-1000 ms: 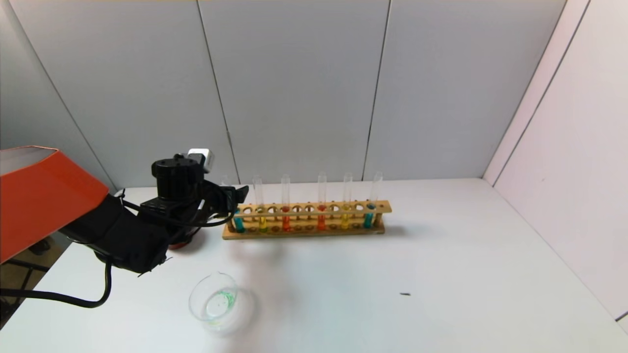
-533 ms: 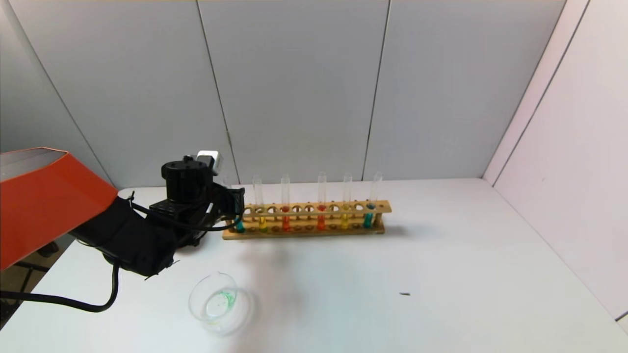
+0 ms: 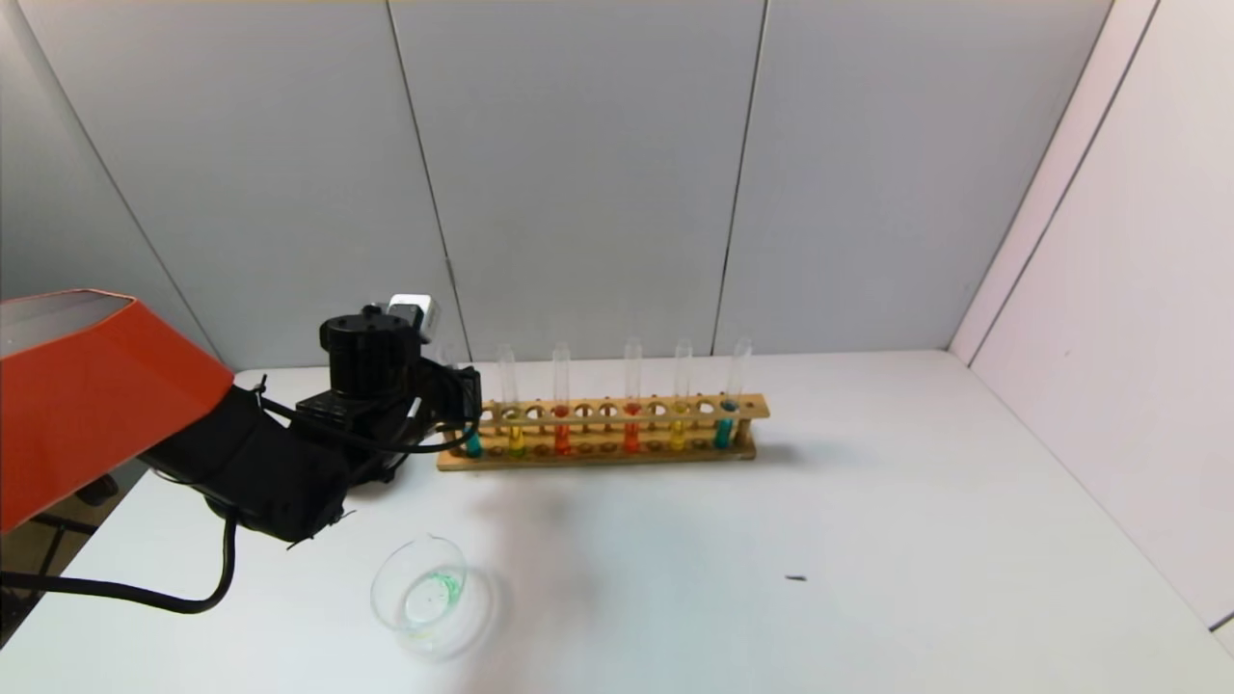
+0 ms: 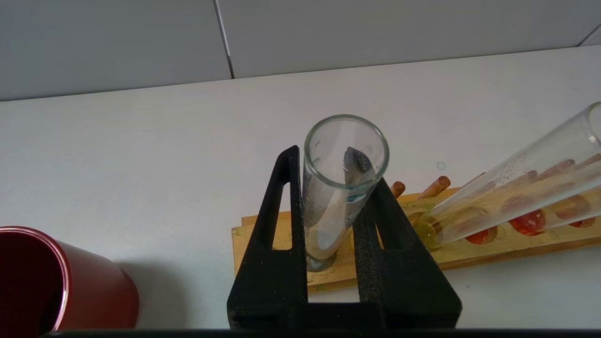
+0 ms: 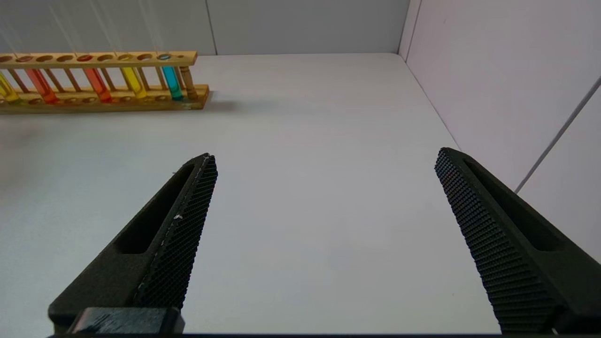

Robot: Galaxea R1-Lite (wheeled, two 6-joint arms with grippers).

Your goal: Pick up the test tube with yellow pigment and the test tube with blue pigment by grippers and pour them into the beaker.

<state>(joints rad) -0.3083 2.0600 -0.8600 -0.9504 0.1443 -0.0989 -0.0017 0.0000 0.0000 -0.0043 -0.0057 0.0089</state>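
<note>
My left gripper (image 3: 469, 395) is at the left end of the wooden rack (image 3: 627, 456). In the left wrist view it (image 4: 334, 164) is shut on the test tube with blue pigment (image 4: 340, 188), which stands upright with its round bottom in the rack's end hole. A little blue liquid shows low in that tube (image 3: 472, 444). The test tube with yellow pigment (image 3: 516, 439) stands in the rack beside it. The beaker (image 3: 424, 593) sits on the table in front, with green traces inside. My right gripper (image 5: 324, 188) is open and empty above the bare table on the right.
The rack also holds two orange-red tubes, a golden-yellow tube (image 3: 679, 434) and a teal tube (image 3: 724, 431). A dark-red cup (image 4: 51, 281) stands left of the rack, hidden by my left arm in the head view. A small dark speck (image 3: 795, 578) lies on the table.
My left gripper has shifted slightly right and closer to the rack's left end, and the blue tube has stayed in the end hole. The beaker and other tubes have not moved.
</note>
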